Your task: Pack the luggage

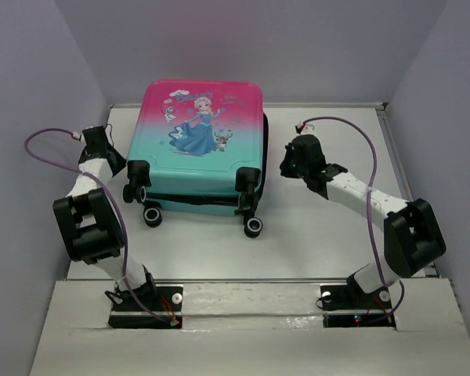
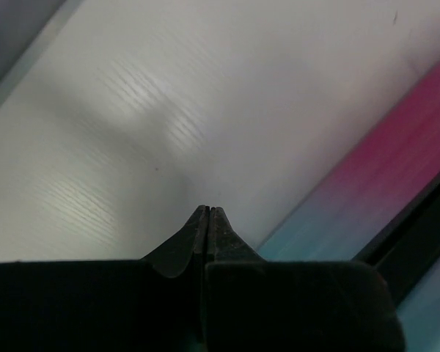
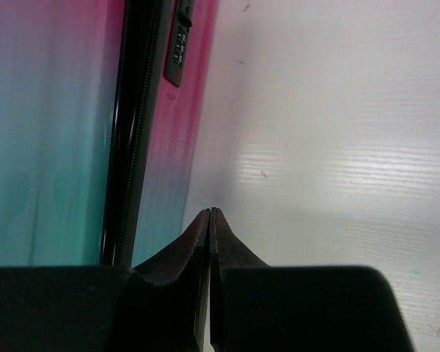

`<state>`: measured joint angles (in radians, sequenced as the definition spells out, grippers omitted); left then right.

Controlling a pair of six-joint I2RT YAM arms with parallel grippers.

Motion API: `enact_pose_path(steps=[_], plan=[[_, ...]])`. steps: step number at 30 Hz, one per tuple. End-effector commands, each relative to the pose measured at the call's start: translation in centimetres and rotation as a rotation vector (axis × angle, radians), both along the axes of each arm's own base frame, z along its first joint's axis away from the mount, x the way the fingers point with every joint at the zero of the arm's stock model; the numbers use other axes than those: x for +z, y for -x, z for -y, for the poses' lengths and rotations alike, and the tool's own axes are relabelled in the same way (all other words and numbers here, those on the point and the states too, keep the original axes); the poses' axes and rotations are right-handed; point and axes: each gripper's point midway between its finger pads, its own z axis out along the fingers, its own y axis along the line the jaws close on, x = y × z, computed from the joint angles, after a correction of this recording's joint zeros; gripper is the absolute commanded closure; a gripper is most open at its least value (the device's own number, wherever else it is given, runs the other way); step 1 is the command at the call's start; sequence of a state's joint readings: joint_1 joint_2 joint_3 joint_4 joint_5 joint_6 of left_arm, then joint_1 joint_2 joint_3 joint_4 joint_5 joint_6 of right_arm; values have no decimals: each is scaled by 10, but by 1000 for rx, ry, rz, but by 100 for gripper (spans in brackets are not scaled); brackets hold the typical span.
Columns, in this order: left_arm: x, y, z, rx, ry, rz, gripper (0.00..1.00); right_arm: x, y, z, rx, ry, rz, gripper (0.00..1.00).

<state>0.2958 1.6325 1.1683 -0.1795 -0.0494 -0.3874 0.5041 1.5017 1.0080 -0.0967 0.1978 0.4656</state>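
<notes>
The luggage (image 1: 200, 149) lies flat between your arms, wheels (image 1: 254, 227) at the near end. Left gripper (image 2: 208, 214) and right gripper (image 3: 210, 214) are both clenched and empty, each just beside a flank.

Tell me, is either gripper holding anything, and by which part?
Nothing is held. The left gripper and the right gripper are shut empty, beside the luggage.

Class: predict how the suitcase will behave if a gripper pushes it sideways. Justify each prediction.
The luggage lies flat on a broad face, so it should slide, not tip. Its glossy shell looks stiff and likely slippery to pinch. Its wheels jut from the near end, not under it, so rolling seems unlikely.
</notes>
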Motion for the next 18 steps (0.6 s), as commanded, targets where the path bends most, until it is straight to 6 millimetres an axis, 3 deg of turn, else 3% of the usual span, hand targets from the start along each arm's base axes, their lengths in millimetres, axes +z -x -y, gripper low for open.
enact_pose_path(steps=[1,5,7,8,10,11,13,14,16,17,18], plan=[[-11,-5,28,-86,73,33,94,29,-27,-23,58,-57,84,93],[-21,1,70,-194,64,-8,94,17,-45,-43,110,-60,57,93],[-22,11,88,-232,68,-9,94,25,-57,-52,125,-74,73,93],[-21,19,106,-275,86,1,94,16,-63,-56,135,-58,59,93],[-18,28,121,-311,104,15,94,26,-77,-57,132,-58,83,93],[-13,38,140,-364,111,29,94,18,-82,-57,148,-45,73,93],[-8,51,159,-416,100,35,94,20,-90,-58,170,-48,79,93],[-4,66,183,-485,100,35,94,25,-96,-57,174,-45,95,93],[1,81,207,-539,106,55,94,24,-107,-50,195,-51,98,93],[3,90,220,-571,116,65,94,25,-109,-56,228,-57,102,93],[6,107,241,-613,142,78,94,38,-118,-56,271,-70,132,93]])
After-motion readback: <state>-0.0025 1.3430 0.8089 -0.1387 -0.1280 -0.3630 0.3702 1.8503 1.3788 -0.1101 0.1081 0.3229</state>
